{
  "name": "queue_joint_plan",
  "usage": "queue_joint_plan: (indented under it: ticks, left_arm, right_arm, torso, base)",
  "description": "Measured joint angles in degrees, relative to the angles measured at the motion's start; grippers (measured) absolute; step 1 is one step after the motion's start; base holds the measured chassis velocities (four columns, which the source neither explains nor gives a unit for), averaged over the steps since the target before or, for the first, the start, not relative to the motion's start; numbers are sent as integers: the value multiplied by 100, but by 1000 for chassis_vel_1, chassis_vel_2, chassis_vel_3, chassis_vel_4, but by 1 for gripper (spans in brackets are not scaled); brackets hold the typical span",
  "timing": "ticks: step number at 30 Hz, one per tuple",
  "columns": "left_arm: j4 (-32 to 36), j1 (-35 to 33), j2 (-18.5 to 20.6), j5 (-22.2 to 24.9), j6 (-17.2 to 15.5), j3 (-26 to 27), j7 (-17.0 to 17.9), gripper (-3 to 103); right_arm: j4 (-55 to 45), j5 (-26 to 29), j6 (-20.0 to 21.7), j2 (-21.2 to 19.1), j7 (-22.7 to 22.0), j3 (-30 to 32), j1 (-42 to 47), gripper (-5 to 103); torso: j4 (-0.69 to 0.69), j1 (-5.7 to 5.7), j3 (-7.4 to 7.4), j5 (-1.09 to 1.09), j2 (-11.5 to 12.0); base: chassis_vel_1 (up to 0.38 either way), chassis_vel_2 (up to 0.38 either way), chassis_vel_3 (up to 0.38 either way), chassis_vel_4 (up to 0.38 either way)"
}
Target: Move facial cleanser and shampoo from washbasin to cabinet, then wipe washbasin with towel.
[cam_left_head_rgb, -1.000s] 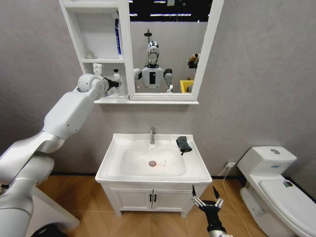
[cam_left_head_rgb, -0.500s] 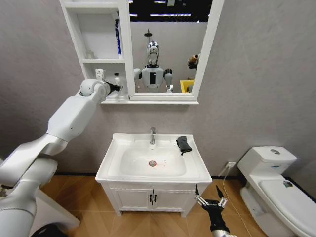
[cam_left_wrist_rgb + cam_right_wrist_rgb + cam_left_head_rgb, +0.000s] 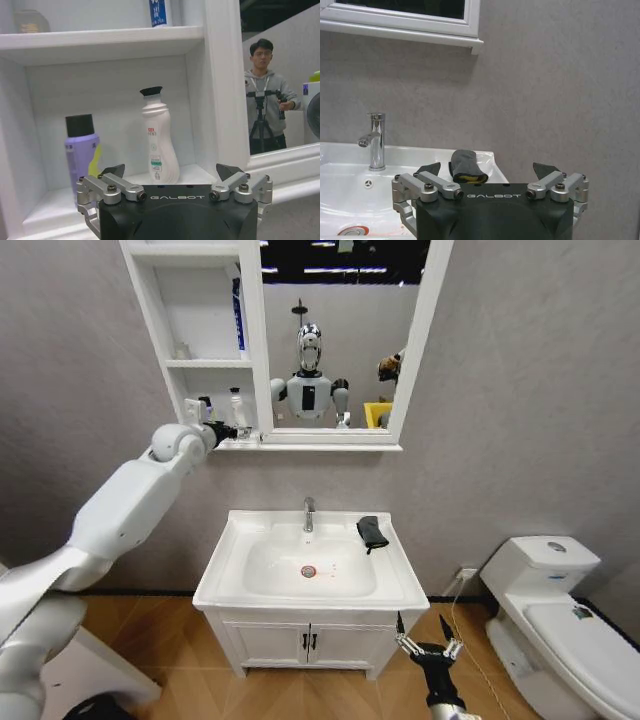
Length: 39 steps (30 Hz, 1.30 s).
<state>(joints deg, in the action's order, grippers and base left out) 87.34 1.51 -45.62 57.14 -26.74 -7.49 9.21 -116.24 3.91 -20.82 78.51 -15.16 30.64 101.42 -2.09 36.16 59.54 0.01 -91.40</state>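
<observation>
I have the left gripper raised in front of the cabinet, at its lowest compartment, with its fingers spread and nothing between them. Inside that compartment a white bottle with a black cap stands upright, and a lavender bottle with a black cap stands upright just beside it, on the side away from the mirror. The two bottles are apart from the gripper. On the shelf above sits a blue and white tube. My right gripper hangs low in front of the washbasin, near its front corner, fingers spread and empty. The towel lies on the washbasin rim beside the faucet.
</observation>
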Motion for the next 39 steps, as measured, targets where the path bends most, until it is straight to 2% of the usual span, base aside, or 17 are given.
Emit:
queue_joint_plan:
  ticks: [3,5,6,8,9,10,12,13,15,16,19,20,22,23,26,34,39]
  left_arm:
    - [274,-295,148,38,66,171,64,100]
    - [1538,-1735,568,49,385,901,203,100]
    - [1538,-1735,568,49,385,901,203,100]
    - [2434,-3402,719,-329,694,1696,307,100]
    - [2434,-3402,719,-329,694,1696,307,100]
    - [2726,-4218,690,-641,823,2265,254,103]
    - [3208,-5736,490,-1147,1012,3200,109,100]
    - [3208,-5736,490,-1147,1012,3200,109,100]
    - [3567,-6883,176,-1510,1299,3801,-31,97]
    - [3567,-6883,176,-1510,1299,3801,-31,97]
    - [4025,-8465,-765,-2471,1577,4711,-87,100]
    - [4025,-8465,-765,-2471,1577,4711,-87,100]
    - [4137,-9010,-1425,-3087,1715,5134,-186,100]
    - [4137,-9010,-1425,-3087,1715,5134,-186,100]
    - [4234,-9415,-2194,-3325,1853,5373,-419,100]
    - [4217,-9390,-2410,-3384,1879,5404,-579,100]
    - [4199,-9345,-2399,-3366,1878,5375,-580,100]
  right_arm:
    - [0,15,3,11,-30,-9,-45,100]
    - [13,91,-2,72,-98,-22,-195,100]
    - [13,91,-2,72,-98,-22,-195,100]
    - [18,212,37,81,-165,4,-282,100]
    - [18,212,37,81,-165,4,-282,100]
    - [-14,271,152,79,-218,39,-310,100]
    - [-42,341,336,57,-323,87,-393,100]
    - [-42,341,336,57,-323,87,-393,100]
    - [-30,364,438,23,-428,128,-520,100]
    - [-30,364,438,23,-428,128,-520,100]
    - [-22,408,750,-54,-553,225,-711,100]
    - [-22,408,750,-54,-553,225,-711,100]
    - [-22,460,944,-129,-556,246,-867,100]
    - [-22,460,944,-129,-556,246,-867,100]
    - [-55,624,1204,-261,-533,197,-1066,100]
    - [-164,1085,1719,-547,-514,123,-1361,100]
    - [20,2015,2403,-925,-531,84,-1972,100]
  torso:
    - [0,0,0,-2,0]
    - [-3,0,0,-2,0]
    - [-3,0,0,-2,0]
    - [0,0,0,-6,0]
    - [0,0,0,-6,0]
    - [1,0,0,-4,0]
    - [0,-1,0,-2,0]
    - [0,-1,0,-2,0]
    - [-2,-1,0,-4,0]
    - [-2,-1,0,-4,0]
    - [-1,-1,-1,-2,-1]
    - [-1,-1,-1,-2,-1]
    - [-2,-2,-1,0,-1]
    - [-2,-2,-1,0,-1]
    - [-1,0,0,0,0]
    - [1,1,1,0,0]
    - [0,1,1,1,1]
  base:
    - [0,0,0,0]
    - [0,0,0,0]
    - [0,0,0,0]
    - [0,0,0,0]
    - [0,0,0,0]
    - [0,0,0,0]
    - [0,0,0,0]
    - [0,0,0,0]
    - [0,0,0,0]
    - [0,0,0,0]
    - [0,0,0,0]
    - [0,0,0,0]
    - [0,0,0,0]
    - [0,0,0,0]
    - [0,0,0,0]
    - [0,0,0,0]
    - [0,0,0,0]
